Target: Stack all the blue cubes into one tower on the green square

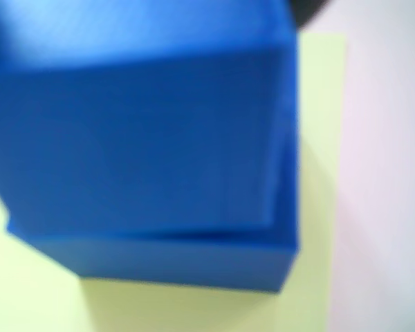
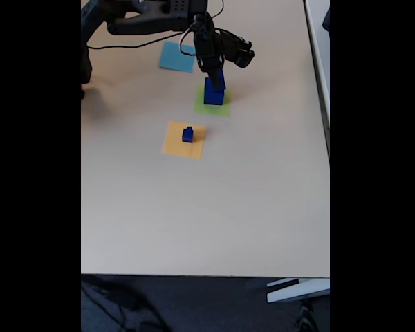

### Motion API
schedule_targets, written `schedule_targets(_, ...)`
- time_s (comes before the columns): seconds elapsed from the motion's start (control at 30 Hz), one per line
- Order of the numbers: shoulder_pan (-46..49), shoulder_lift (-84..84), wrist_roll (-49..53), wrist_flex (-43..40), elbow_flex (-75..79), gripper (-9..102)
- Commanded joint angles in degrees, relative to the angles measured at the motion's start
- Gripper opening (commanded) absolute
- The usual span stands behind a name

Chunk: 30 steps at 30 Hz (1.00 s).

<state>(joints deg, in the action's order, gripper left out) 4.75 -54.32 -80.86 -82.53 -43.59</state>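
In the fixed view a large blue cube (image 2: 213, 95) stands on the green square (image 2: 223, 108). A medium blue cube (image 2: 216, 80) rests on top of it. My gripper (image 2: 213, 72) comes down from the upper left and closes on the medium cube's top. The wrist view is blurred and very close: the medium cube (image 1: 138, 138) sits on the large cube (image 1: 187, 266), set a little off its edges, with the green square (image 1: 318, 138) around them. A small blue cube (image 2: 187, 134) stands apart, nearer the camera.
The small cube sits on an orange-yellow square (image 2: 174, 145) in front of the green one. A light-blue paper square (image 2: 174, 58) lies behind, under the arm (image 2: 152, 17). A black cable runs at the far left. The beige table (image 2: 207, 207) reaches toward the front edge.
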Motion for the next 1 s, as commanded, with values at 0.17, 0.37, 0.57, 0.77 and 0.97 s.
schedule_targets(0.17, 0.09, -4.48, -1.49, 0.7, -0.97, 17)
schedule_targets(0.37, 0.26, -5.19, -1.23, 0.35, -1.23, 20)
schedule_targets(0.57, -0.09, -5.89, -1.85, 0.35, -2.11, 24)
schedule_targets(0.77, 0.0, -5.8, -1.14, 0.88, -2.11, 26)
schedule_targets(0.97, 0.09, -6.42, 1.49, 2.37, -1.05, 29)
